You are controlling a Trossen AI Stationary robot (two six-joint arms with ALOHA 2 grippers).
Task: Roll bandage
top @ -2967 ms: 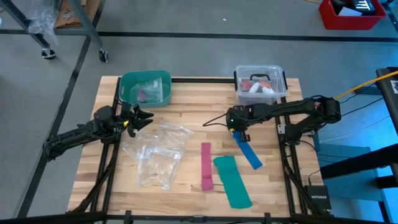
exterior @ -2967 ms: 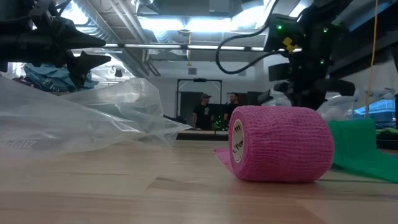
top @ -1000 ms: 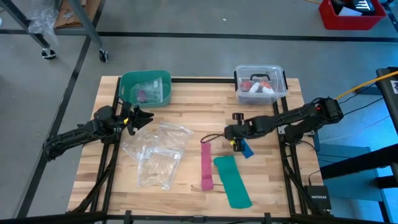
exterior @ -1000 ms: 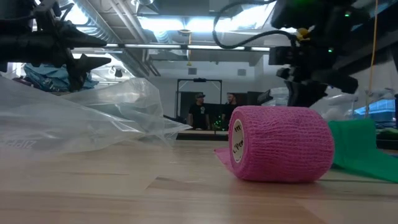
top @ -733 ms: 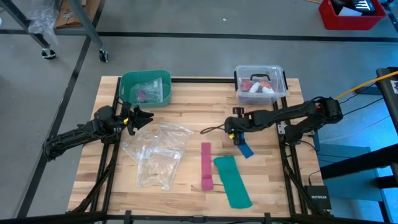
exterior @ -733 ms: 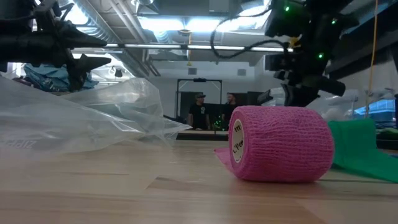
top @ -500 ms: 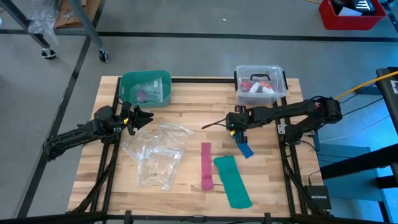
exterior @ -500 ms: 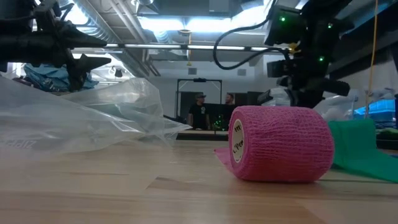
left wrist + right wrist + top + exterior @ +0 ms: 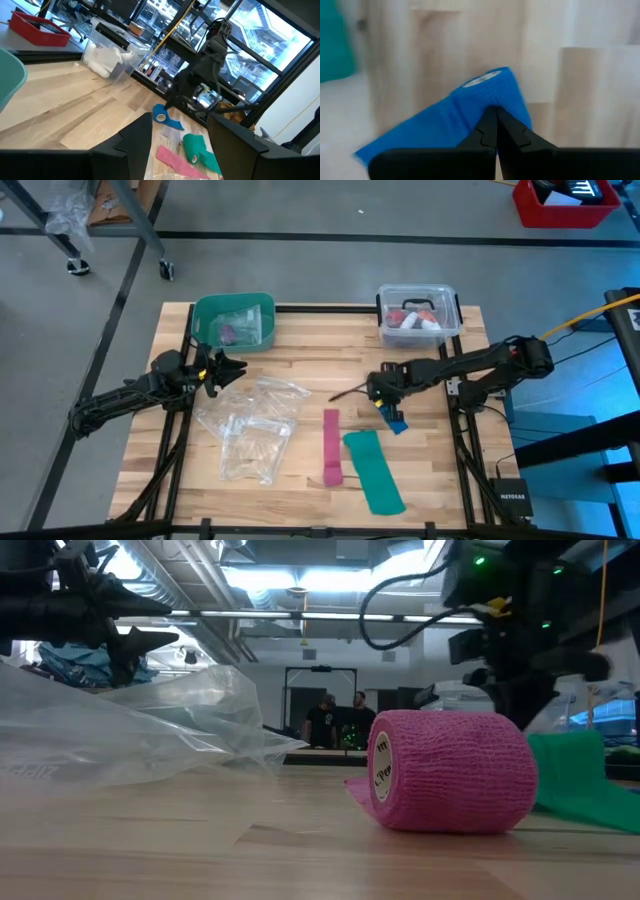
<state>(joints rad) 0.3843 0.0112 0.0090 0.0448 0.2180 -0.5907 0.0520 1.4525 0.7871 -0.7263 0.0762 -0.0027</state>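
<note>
Blue bandage (image 9: 396,423) lay on the wooden worktop (image 9: 300,370), seen from above just beside the far tip of the teal-green strip (image 9: 374,471), mostly wound into a small roll with a short tail. The right gripper (image 9: 383,407) sat directly over it, fingers pressed together. A pink strip (image 9: 331,446) lay alongside the teal-green strip, on the side away from the bandage. The left gripper (image 9: 232,367) hung with fingers apart and empty, well apart from the bandage, near a green bin (image 9: 233,320) and above crumpled clear plastic bags (image 9: 252,427). A clear lidded box (image 9: 418,315) stood at the worktop's back edge beyond the bandage.

From worktop height, a pink roll (image 9: 448,784) filled the foreground, small black print on its core too small to read. The bandage was hidden behind it.

From the left wrist, the bandage (image 9: 163,116) showed as a blue roll with a white core and a tail of fabric, near the teal-green roll (image 9: 198,150).

From the right wrist, the closed gripper (image 9: 492,122) touched the bandage (image 9: 470,115), its rolled end and flat tail both visible.

Rolling looked well along, with the loose tail left. The next move would probably need the closed fingers to push the roll along that tail without it skewing. No brand or label could be read on the bandage.
</note>
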